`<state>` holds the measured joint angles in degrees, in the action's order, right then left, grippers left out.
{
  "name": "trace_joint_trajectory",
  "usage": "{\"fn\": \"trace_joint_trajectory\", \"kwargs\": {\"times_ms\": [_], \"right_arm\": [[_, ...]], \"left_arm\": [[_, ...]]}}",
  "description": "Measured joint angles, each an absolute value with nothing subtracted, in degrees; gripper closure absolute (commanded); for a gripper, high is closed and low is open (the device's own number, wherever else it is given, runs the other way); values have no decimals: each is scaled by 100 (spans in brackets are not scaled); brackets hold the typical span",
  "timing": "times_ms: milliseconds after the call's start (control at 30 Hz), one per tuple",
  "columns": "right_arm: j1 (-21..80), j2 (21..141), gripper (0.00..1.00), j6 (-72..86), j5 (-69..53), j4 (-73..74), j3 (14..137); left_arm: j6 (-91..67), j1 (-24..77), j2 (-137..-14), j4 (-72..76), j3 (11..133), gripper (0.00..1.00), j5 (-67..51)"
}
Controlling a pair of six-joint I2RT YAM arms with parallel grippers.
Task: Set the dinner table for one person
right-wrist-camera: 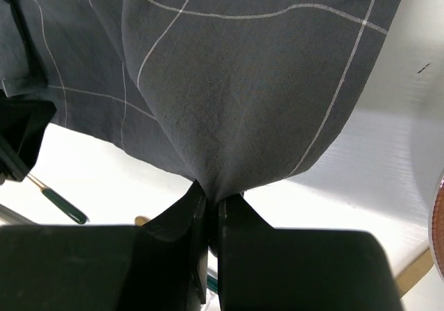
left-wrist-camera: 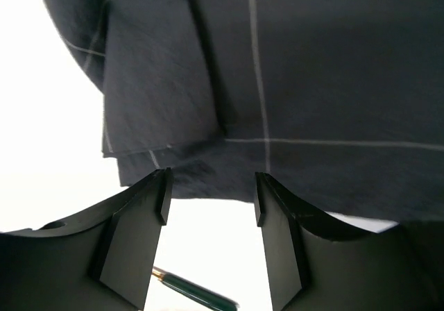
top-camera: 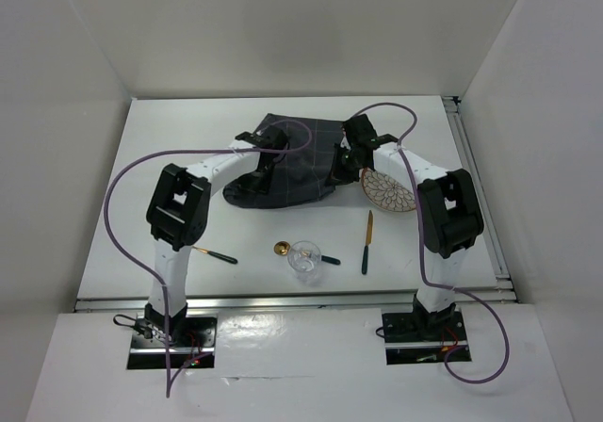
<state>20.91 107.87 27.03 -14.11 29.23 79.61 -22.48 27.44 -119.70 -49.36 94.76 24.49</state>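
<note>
A dark grey cloth (top-camera: 292,163) with thin pale grid lines lies crumpled at the middle back of the white dinner table (top-camera: 170,139). My right gripper (right-wrist-camera: 214,198) is shut on the cloth's near right edge (right-wrist-camera: 236,116), which rises bunched from its jaws. My left gripper (left-wrist-camera: 210,196) is open and empty just before the cloth's near left edge (left-wrist-camera: 277,82), with bare table between the fingers. A patterned plate (top-camera: 388,190) lies beside the cloth on the right. A gold knife (top-camera: 366,240), a glass (top-camera: 304,257), a spoon (top-camera: 283,248) and a green-handled utensil (top-camera: 217,254) lie nearer.
White walls stand on three sides of the table. A metal rail (top-camera: 476,186) runs along its right edge. Purple cables loop over both arms. A green handle (left-wrist-camera: 194,290) shows under my left fingers.
</note>
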Motion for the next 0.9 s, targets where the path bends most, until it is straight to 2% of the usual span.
{"fn": "trace_joint_trajectory", "kwargs": {"times_ms": [200,300,467,667,900], "right_arm": [[2091,10787,100,2663,-1411,2923,7961],[2091,10787,100,2648,-1411,2923,7961],[2091,10787,100,2646,-1415,2930,7961],[2091,10787,100,2600,-1417,2976,8007],[2088,10787,100,2585,-1387,3004,8068]], "left_arm": [[-2272,2764,-12167,-5105,9616,37,3122],[-2274,2768,-12206,-5164,9692,30,3363],[-2276,2849,-12363,-5199,9832,24,3695],[-2235,2982,-12604,-5247,9961,24,3785],[-2263,2991,-12884,-5253,10167,37,3848]]}}
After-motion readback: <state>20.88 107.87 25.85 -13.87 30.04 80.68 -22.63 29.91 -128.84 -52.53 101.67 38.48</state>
